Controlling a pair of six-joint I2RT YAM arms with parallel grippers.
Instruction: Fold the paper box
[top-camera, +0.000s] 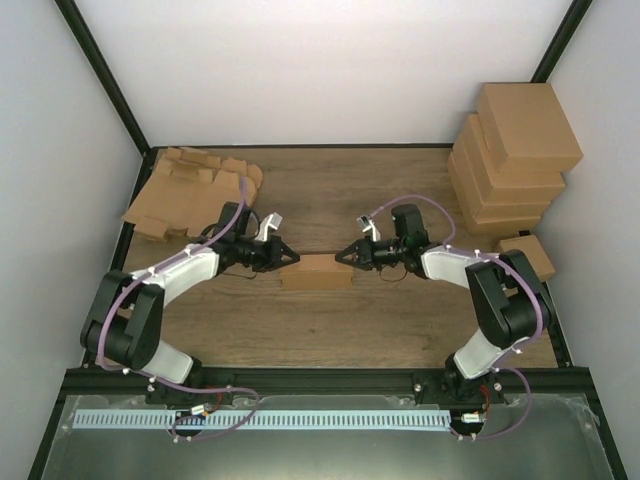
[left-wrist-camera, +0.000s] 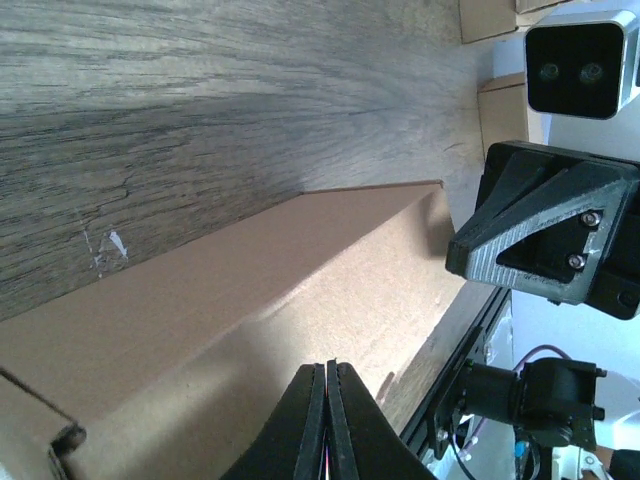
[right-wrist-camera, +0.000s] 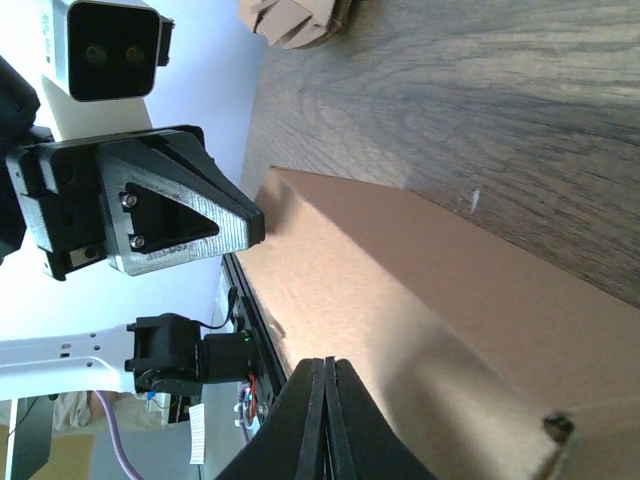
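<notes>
Paper box (top-camera: 317, 272), closed up, between left hand (top-camera: 293, 258) and right hand (top-camera: 340, 256), both pinched tight on nothing.

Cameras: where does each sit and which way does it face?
Top external: fixed above, near side, looking down on the table; left gripper and right gripper flank the box.
Left wrist: rides the left gripper, looking past its shut fingers across the box at the right gripper.
Right wrist: mirrored, past shut fingers at the left gripper.
Shared: the box, in all three.
</notes>
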